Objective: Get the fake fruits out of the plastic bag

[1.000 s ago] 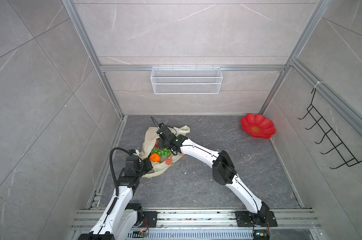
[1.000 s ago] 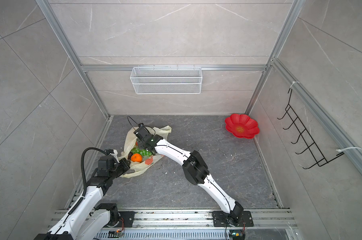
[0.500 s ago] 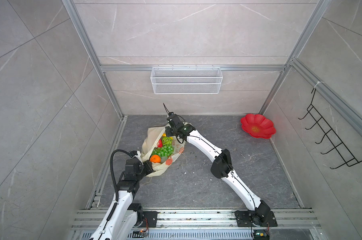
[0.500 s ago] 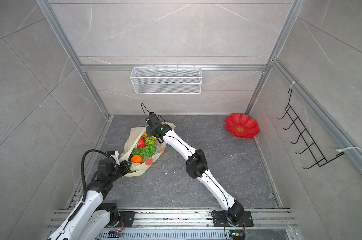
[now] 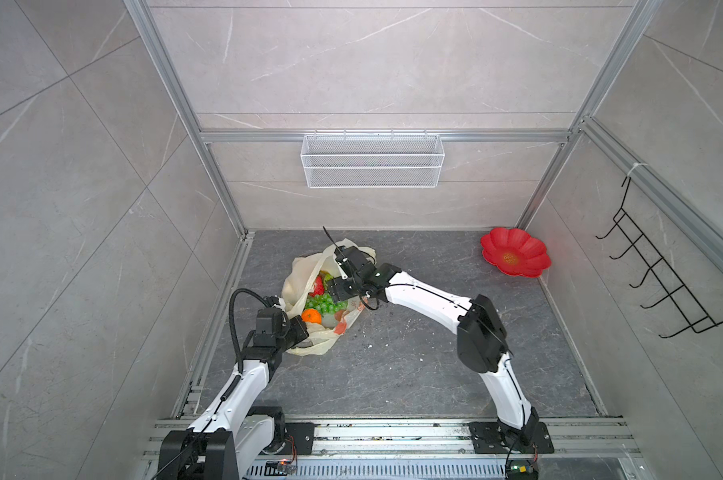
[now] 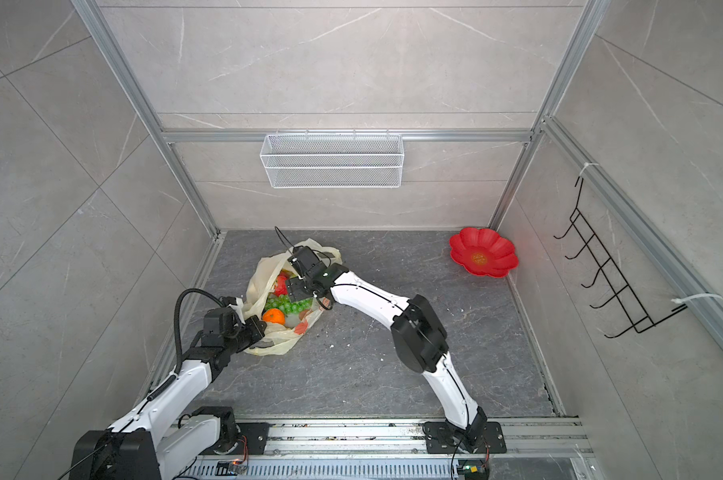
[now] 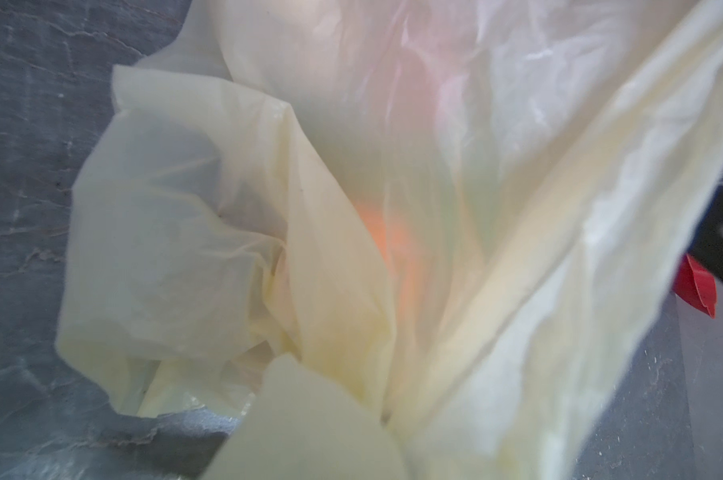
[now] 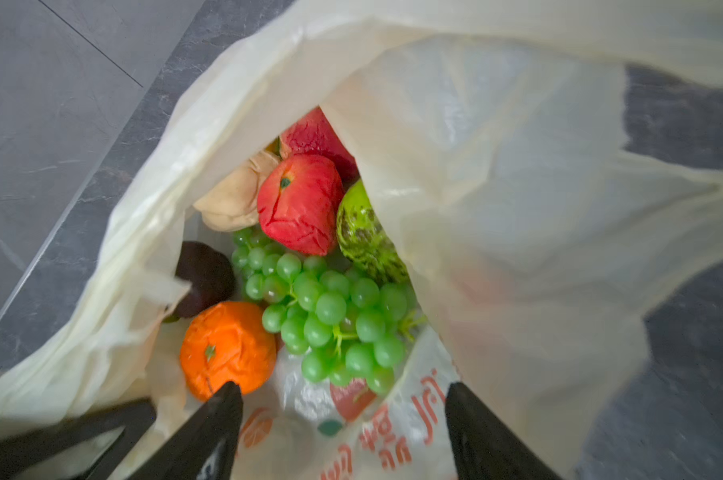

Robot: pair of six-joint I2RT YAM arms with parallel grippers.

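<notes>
The plastic bag (image 5: 306,266) lies crumpled on the grey floor at the left, its mouth open upward. Inside it I see fake fruits: a green grape bunch (image 8: 330,316), an orange (image 8: 227,349), a red fruit (image 8: 299,208), a green knobbly fruit (image 8: 364,237), a beige ball (image 8: 235,203) and a dark fruit (image 8: 204,278). My right gripper (image 8: 343,399) hangs open just over the bag's mouth, above the grapes (image 5: 324,305), holding nothing. My left gripper (image 5: 297,330) is shut on the bag's near edge. In the left wrist view the bag (image 7: 185,228) hides its jaws.
A red flower-shaped plate (image 5: 513,253) sits in the far right corner of the floor. A white wire basket (image 5: 372,166) hangs on the back wall and a black hook rack (image 5: 659,282) on the right wall. An aluminium rail runs along the floor's left edge.
My right gripper rose toward the back with the bag's far side, then came forward over the mouth and opened wider. The bag's mouth gapes more. The left arm has barely moved.
</notes>
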